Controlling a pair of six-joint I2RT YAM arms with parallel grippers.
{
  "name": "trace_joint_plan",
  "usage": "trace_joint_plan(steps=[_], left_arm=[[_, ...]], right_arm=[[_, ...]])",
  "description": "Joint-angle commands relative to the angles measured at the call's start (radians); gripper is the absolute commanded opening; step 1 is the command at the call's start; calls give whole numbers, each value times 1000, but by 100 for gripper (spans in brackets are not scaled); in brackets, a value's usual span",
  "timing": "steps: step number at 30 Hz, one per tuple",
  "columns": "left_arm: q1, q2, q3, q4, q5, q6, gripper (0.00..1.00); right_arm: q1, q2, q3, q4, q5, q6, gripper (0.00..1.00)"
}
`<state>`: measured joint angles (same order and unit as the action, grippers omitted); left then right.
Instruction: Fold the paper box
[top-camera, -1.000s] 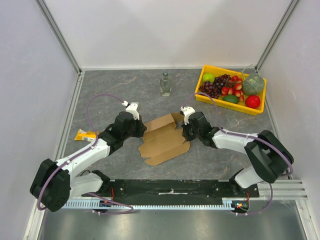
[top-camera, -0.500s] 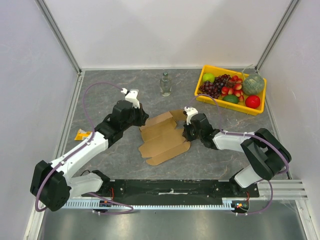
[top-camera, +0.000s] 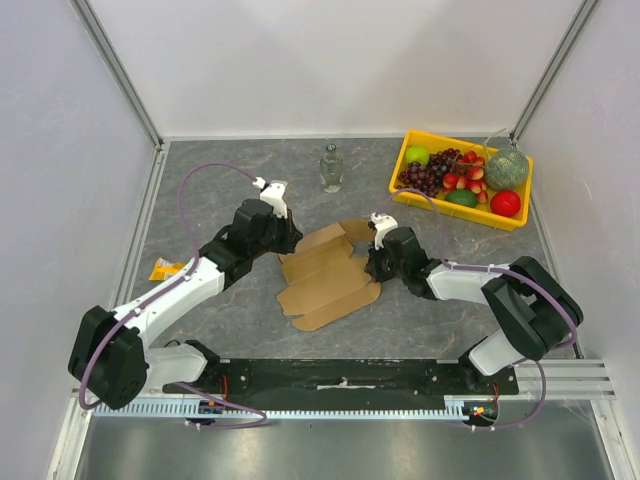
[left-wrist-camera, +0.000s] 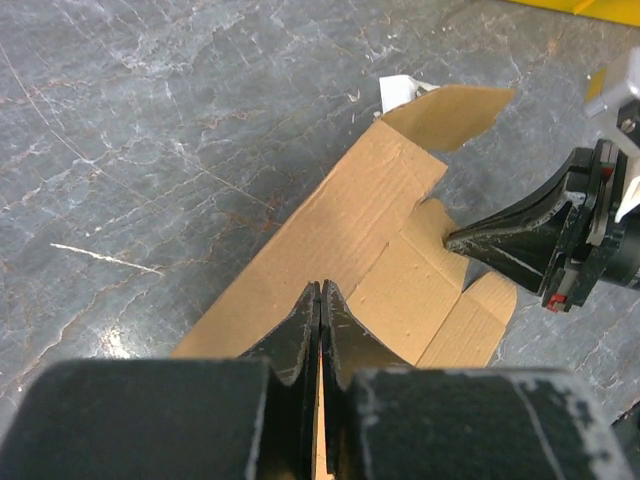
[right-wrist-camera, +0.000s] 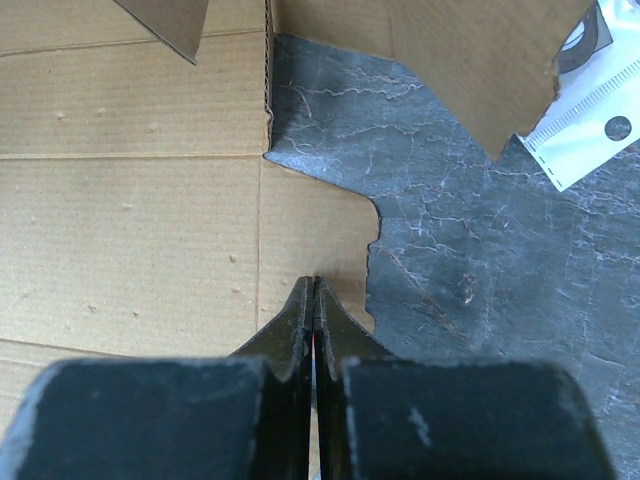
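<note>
The paper box (top-camera: 325, 280) is a flat brown cardboard sheet lying mid-table, with one far flap (top-camera: 350, 232) tilted up. My left gripper (top-camera: 290, 240) is shut, its tips (left-wrist-camera: 320, 286) over the sheet's (left-wrist-camera: 350, 230) left part with nothing visibly clamped. The right gripper (top-camera: 368, 262) is shut too, its tips (right-wrist-camera: 315, 280) resting on a small tab of the cardboard (right-wrist-camera: 130, 230) beside a notch in the edge. In the left wrist view the right fingers (left-wrist-camera: 510, 240) point at that tab, below the raised flap (left-wrist-camera: 450, 105).
A yellow tray (top-camera: 440, 208) of fruit stands at the back right. A small glass bottle (top-camera: 330, 168) stands behind the sheet. A yellow packet (top-camera: 170, 268) lies at the left. A white printed strip (right-wrist-camera: 590, 110) lies by the raised flap. White walls close in three sides.
The left gripper has moved away from the arm's base, toward the sheet's far left corner. The right gripper has hardly moved, and the far flap stands about as before.
</note>
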<state>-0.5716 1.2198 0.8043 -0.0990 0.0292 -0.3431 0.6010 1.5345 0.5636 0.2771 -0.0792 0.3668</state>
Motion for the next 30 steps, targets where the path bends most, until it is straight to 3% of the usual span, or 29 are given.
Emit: trace_joint_plan(steps=[1, 11, 17, 21, 25, 30], left_arm=[[-5, 3, -28, 50, 49, 27, 2], [-11, -25, -97, 88, 52, 7, 2], [-11, -31, -100, 93, 48, 12, 2], [-11, -34, -96, 96, 54, 9, 2], [-11, -37, -91, 96, 58, 12, 2], [-10, -52, -91, 96, 55, 10, 2]], right_arm=[[-6, -28, 10, -36, -8, -8, 2], [-47, -145, 122, -228, 12, -106, 6], [-56, -162, 310, -418, 65, -258, 40], [-60, -117, 426, -492, 104, -345, 50], [-72, -71, 518, -553, 92, -465, 66], [-142, 15, 600, -619, -71, -607, 69]])
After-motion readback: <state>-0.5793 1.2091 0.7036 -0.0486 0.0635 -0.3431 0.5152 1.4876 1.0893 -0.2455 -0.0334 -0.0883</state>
